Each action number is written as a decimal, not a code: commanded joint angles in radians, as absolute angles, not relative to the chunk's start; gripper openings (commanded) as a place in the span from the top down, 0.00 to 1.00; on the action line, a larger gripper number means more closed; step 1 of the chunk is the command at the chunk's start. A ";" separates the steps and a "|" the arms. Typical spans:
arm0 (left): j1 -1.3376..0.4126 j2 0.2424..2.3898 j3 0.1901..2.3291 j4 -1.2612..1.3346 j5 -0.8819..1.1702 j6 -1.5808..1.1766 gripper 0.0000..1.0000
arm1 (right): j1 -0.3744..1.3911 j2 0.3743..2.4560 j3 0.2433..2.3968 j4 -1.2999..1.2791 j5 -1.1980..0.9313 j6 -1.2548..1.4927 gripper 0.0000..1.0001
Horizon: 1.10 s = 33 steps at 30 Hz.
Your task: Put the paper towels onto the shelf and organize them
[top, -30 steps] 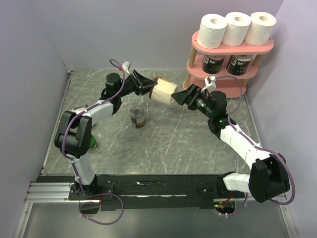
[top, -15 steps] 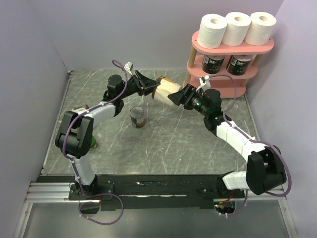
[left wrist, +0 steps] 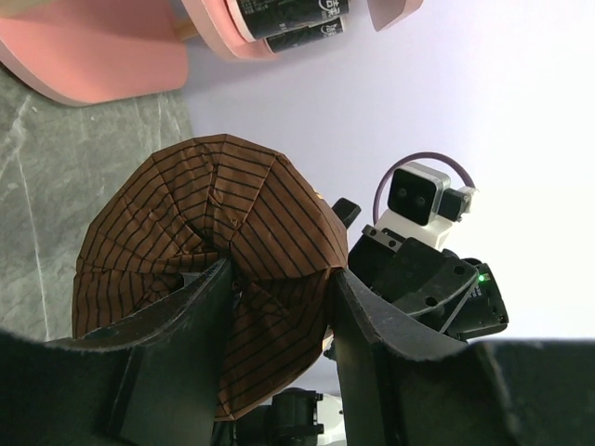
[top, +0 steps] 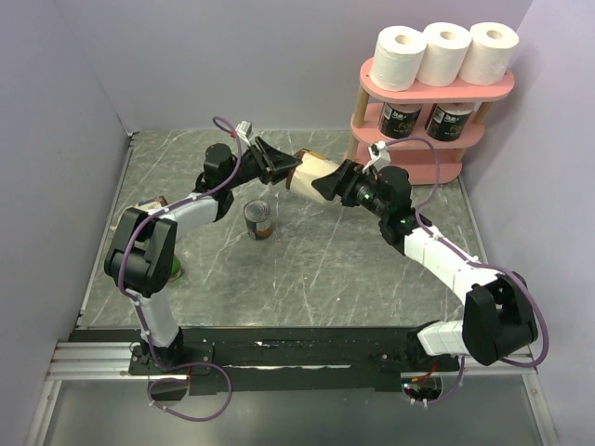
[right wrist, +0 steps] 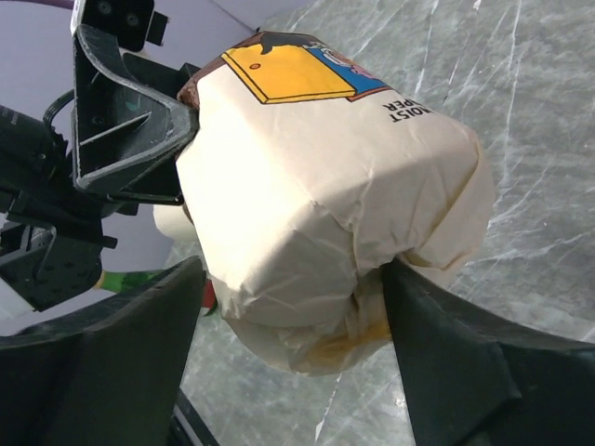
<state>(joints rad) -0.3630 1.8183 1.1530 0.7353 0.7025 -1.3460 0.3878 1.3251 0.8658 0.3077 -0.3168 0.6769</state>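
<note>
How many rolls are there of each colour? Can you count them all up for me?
White rolls: 3
Black printed rolls: 2
Cream wrapped roll: 1
Total: 6 rolls

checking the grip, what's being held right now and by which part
The wrapped paper towel roll: the left claw grips its brown pleated end; the right claw straddles its cream end, fingers touching both sides, firm grip unclear.
</note>
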 commanded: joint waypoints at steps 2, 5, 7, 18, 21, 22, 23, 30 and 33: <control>-0.373 1.779 1.173 0.813 0.718 -1.341 0.51 | 0.397 1.273 0.905 0.319 -0.268 0.646 0.12; -0.373 1.781 1.163 0.859 0.721 -1.373 0.50 | 0.397 1.290 0.916 0.325 -0.284 0.649 0.17; -0.374 1.782 1.151 0.894 0.721 -1.399 0.50 | 0.396 1.302 0.911 0.347 -0.305 0.663 0.21; -0.388 1.769 1.134 0.829 0.713 -1.338 0.42 | 0.397 1.310 0.890 0.426 -0.322 0.670 0.45; -0.388 1.763 1.149 0.764 0.703 -1.296 0.37 | 0.396 1.289 0.893 0.384 -0.289 0.640 0.54; -0.388 1.756 1.161 0.747 0.698 -1.272 0.36 | 0.396 1.281 0.890 0.371 -0.278 0.631 0.56; -0.388 1.753 1.167 0.730 0.696 -1.261 0.32 | 0.397 1.263 0.888 0.339 -0.267 0.612 0.57; -0.361 1.729 1.298 0.476 0.683 -1.097 0.19 | 0.388 1.175 0.951 -0.045 -0.068 0.407 0.55; -0.330 1.701 1.394 0.316 0.649 -0.991 0.15 | 0.365 1.166 0.989 -0.212 0.058 0.295 0.54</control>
<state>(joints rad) -0.3695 1.8027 1.2594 0.4927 0.6868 -1.1538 0.3920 1.2152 0.8928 0.0135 -0.1341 0.4831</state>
